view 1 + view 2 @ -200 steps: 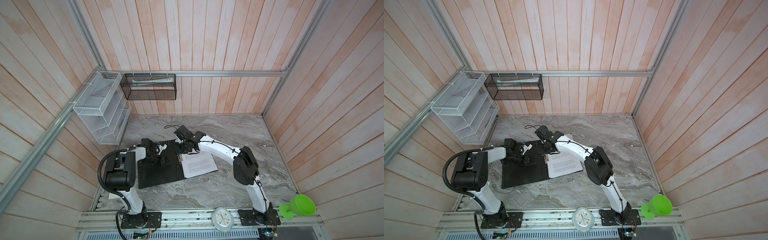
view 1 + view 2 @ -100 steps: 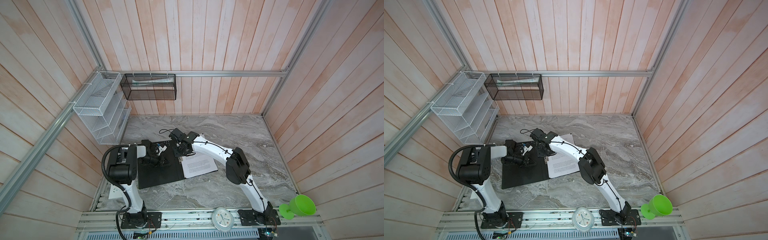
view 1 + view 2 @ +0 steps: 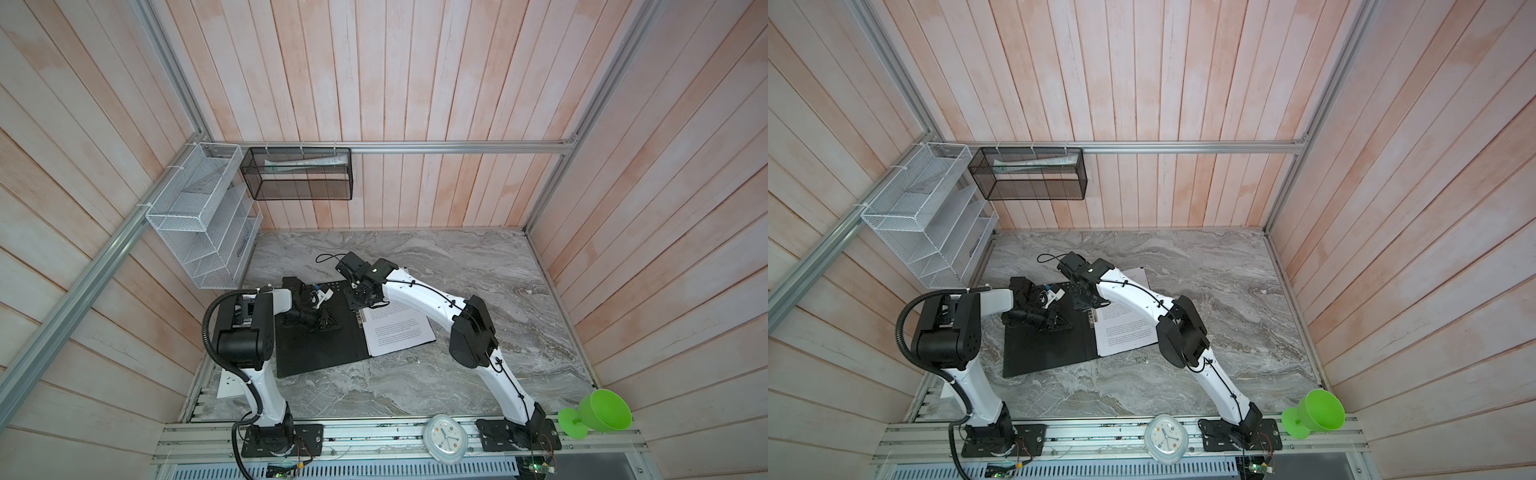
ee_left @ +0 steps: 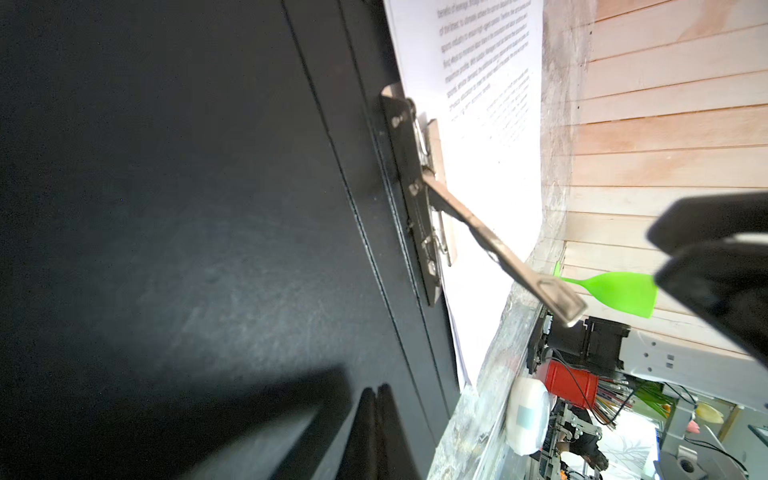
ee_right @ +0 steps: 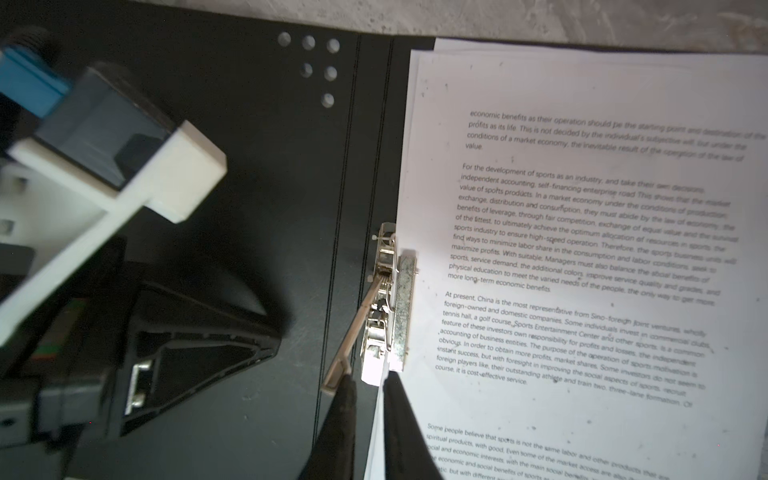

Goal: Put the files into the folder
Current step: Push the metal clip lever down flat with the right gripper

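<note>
Lying open on the grey marble table is the folder, flat, with its black inside facing up. It sits near the left arm's side of the table.

Next come the files, white sheets with small black words. They rest on the right half of the folder, and their left edge runs along the fold in the middle.

I can see the left gripper low over the left half of the folder. Its two black fingers are pressed tight together with nothing between them. From here I cannot tell if the tips touch the black cover.

The right gripper points down at the middle fold. Its fingers are only a tiny bit apart, and nothing is caught in the gap. One finger is right at the end of the lever.

The metal clip is fixed beside the fold. Its flat bar lies over the left edge of the sheets.

Smallest is the thin silver lever, which sticks up and slants away from the clip.
</note>
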You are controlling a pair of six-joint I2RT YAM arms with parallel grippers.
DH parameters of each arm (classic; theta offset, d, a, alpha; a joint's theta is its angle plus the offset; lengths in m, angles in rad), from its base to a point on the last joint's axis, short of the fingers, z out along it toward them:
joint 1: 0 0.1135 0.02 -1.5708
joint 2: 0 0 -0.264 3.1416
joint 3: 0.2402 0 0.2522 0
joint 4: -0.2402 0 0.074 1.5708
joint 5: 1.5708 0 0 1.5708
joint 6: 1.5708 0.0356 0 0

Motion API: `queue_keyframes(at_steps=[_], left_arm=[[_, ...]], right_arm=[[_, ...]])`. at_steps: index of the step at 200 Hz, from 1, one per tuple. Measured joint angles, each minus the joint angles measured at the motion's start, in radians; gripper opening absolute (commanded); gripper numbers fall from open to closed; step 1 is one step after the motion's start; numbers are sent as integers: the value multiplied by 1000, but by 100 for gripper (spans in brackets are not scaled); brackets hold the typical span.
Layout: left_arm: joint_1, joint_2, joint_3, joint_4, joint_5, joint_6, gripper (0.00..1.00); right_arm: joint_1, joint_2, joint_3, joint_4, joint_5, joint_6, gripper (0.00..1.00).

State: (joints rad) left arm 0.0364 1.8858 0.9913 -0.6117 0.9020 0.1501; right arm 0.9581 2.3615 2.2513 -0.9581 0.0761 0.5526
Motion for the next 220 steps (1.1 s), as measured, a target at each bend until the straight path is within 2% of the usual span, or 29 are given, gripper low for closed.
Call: queue_keyframes(at_steps=[94,220], left_arm=[[0,-17,1,-2,-39,-1,0],[0,-16,1,-2,-48,-16,0]], right_arm=[[31,67,55,-35,-45,-27,12],[36,80,58,-122,10,-38,5]])
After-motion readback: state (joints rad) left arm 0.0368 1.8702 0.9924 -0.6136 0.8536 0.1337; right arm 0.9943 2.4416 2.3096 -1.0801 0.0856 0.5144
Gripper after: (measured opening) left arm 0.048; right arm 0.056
